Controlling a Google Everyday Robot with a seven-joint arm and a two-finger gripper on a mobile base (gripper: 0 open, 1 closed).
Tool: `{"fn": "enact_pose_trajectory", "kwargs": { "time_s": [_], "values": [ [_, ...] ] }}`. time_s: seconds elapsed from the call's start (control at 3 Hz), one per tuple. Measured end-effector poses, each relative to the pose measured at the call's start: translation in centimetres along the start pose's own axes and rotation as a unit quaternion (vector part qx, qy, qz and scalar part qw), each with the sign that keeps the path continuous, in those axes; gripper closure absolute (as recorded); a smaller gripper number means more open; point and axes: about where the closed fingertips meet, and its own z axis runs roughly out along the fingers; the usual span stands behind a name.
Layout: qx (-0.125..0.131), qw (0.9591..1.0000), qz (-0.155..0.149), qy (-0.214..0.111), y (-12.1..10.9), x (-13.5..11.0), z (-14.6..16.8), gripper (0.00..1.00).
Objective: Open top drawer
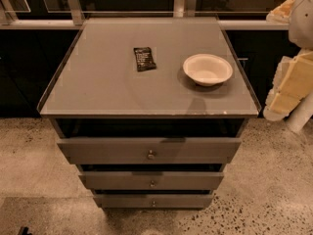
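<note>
One white bowl [208, 69] sat empty on the cabinet top [93, 87], near a dark packet [145, 58]. The top drawer [107, 151], directly beneath, jutted forward, grey, flat-fronted, with a round knob [150, 154]. The gripper [288, 89] hung at the right edge, fully open.

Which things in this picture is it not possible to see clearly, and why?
All in the camera view:
- Inside of the wide, flat-fronted grey top drawer: shadowed under the grey tabletop.
- Print on the small black packet: too small.
- Robot's cream hand, right of the tabletop: cut off by the frame's right edge.
</note>
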Motion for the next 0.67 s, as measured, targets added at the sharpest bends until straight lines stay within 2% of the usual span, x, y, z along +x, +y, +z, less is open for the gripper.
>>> {"fn": "enact_pose_trajectory", "kwargs": {
  "time_s": [0.33,0.67],
  "values": [
    [0.000,1.0000,0.000,0.000,0.0,0.0,0.0,0.00],
    [0.024,0.9996,-0.013,0.002,0.1,-0.6,-1.1,0.00]
  ]
}}
